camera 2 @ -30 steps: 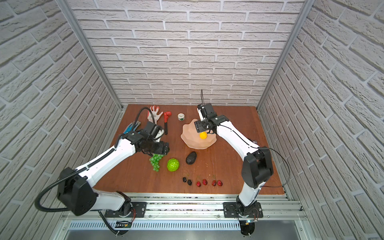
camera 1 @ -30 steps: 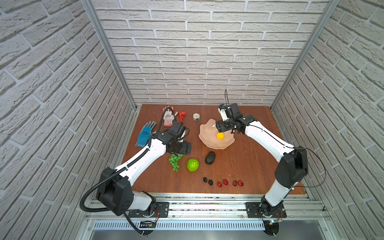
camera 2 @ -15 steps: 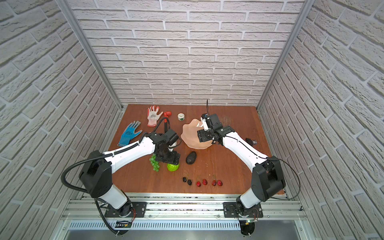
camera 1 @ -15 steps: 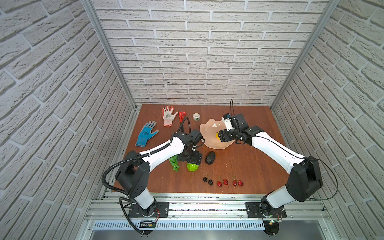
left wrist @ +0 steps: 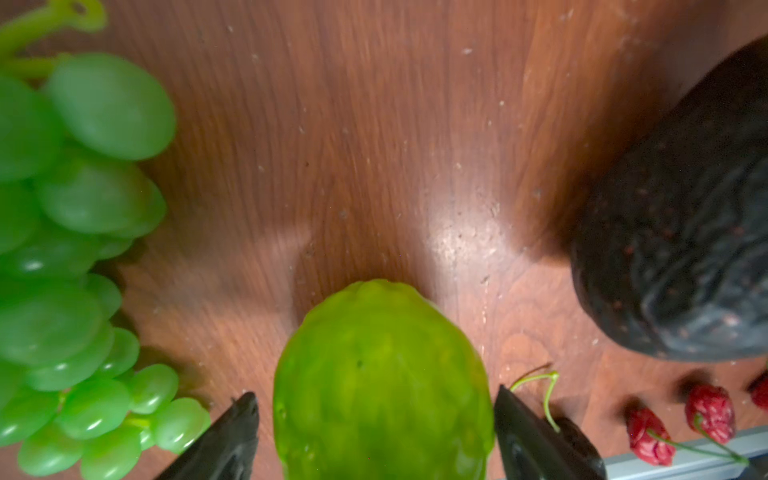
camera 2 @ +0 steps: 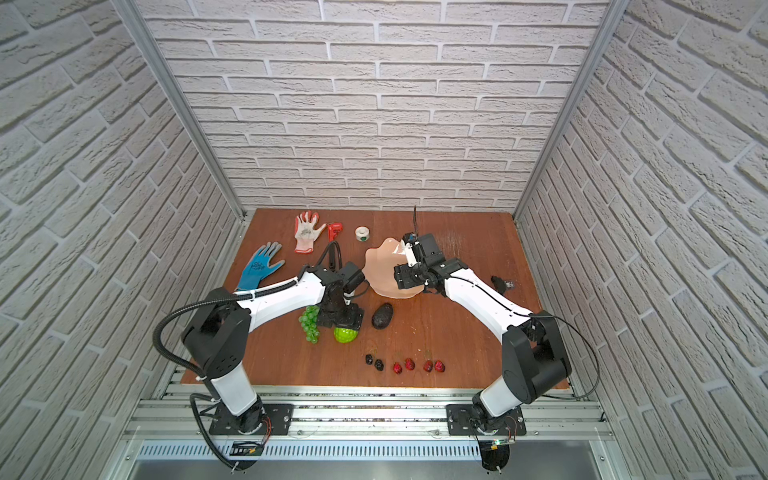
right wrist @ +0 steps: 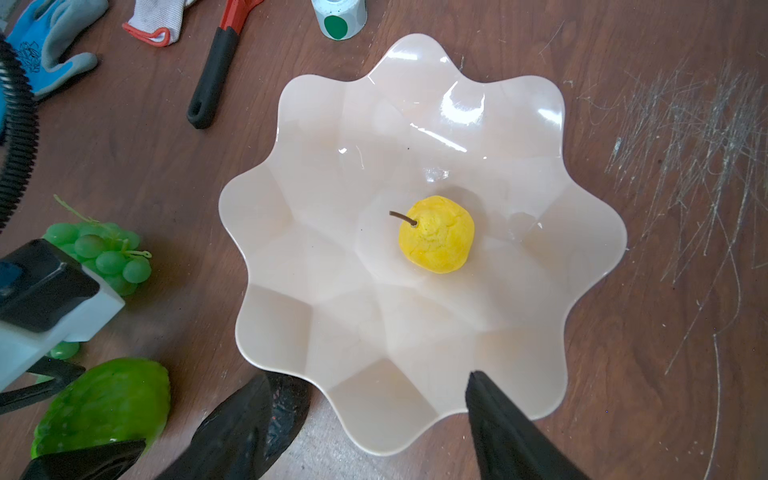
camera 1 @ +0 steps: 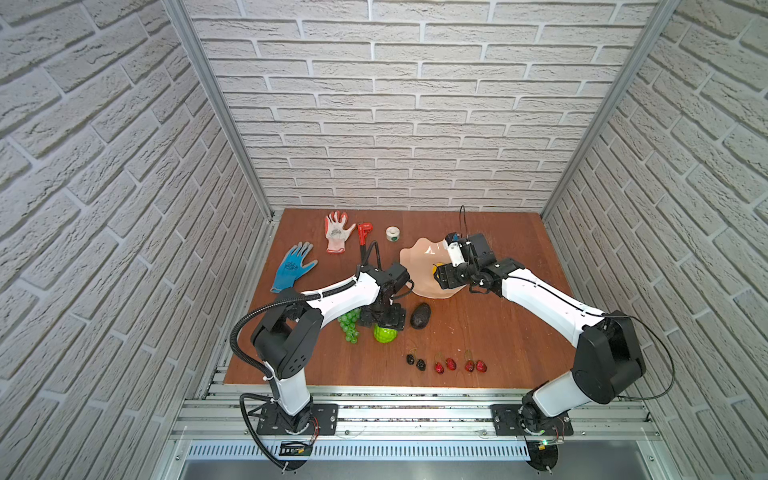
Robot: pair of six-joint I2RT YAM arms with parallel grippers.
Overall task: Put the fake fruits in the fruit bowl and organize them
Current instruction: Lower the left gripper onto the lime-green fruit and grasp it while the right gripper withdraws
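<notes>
Presently judged as the pickup of the second fruit, with only one piece in the bowl so far.

Noted nearest, toward 5 o'clock on the tabletop (camera 1: 519,332), three cherry pairs (camera 1: 451,364) in a row, untouched. Found further in, at about 7 o'clock of the tabletop's centre, the bumpy lime-green ball (camera 1: 384,336) with the left end effector (left wrist: 374,411) lowered over it. Recorded as open: one finger on each side of the ball, close to its flanks, not seen to press, nothing lifted. Logged the green grape bunch (camera 1: 349,324) at 9 o'clock of the ball, just beside it, and the dark avocado (camera 1: 420,316) at 2 o'clock, near but apart.

Found beyond, at 12 o'clock of the avocado, the fruit bowl (right wrist: 332,249), holding only the small yellow stemmed fruit near its middle. Recorded the right end effector (right wrist: 370,378) above the bowl's 4 o'clock side, fingers apart and empty. Noted the gloves, wrench and tape roll at the far edge as no part of the job.

Next move, in judgement: close across the ball's widest girth, lift clear of the grapes, carry toward 1 o'clock, set down beside the yellow fruit. Calls for withdrawal of the right arm first, to avoid a meeting over the rim.
</notes>
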